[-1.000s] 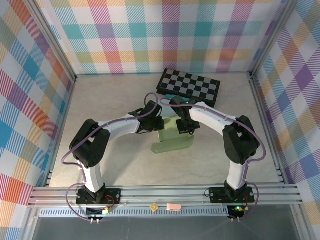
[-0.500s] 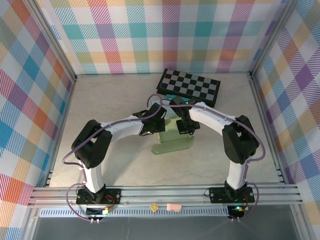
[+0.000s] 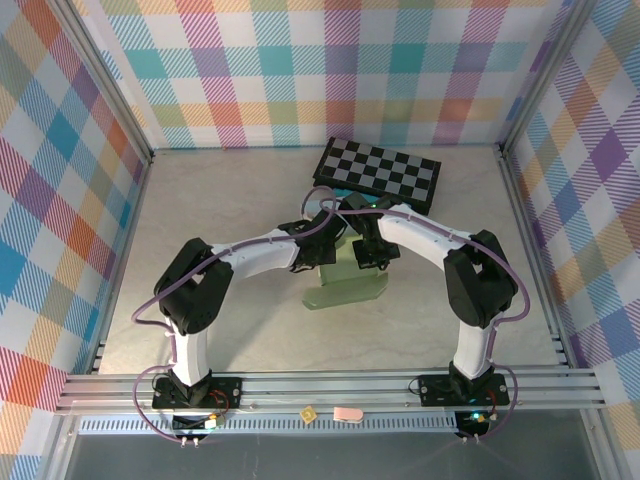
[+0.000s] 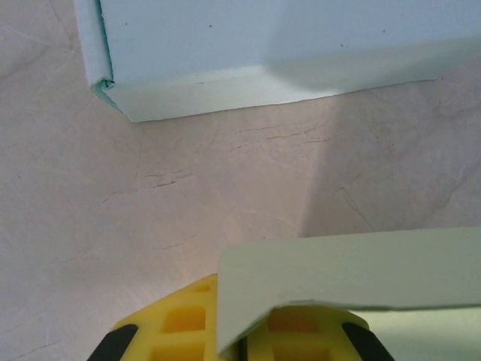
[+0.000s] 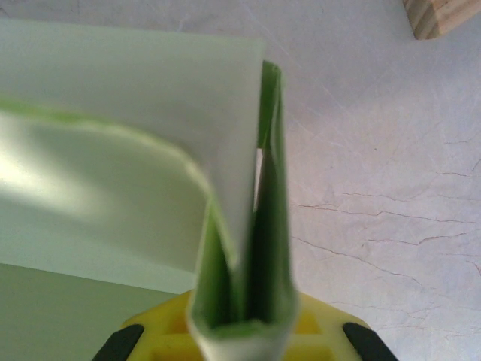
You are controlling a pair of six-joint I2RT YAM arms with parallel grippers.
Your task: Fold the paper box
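Paper box point(image 5: 113, 113) inside right pincer point(image 5: 240, 335)

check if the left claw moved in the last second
Yes. The left claw has shifted right and slightly back, closer to the chessboard, above the paper box.

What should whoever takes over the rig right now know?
Left pincer: at the left side of the box, with a pale flap lying across it; grip unclear.
Right pincer: shut on doubled wall layers of the box.
Box: mid-table, in front of the chessboard, base flat, walls partly raised.
Done: one wall pinched up.
Left: probably the remaining flaps, then closing up.
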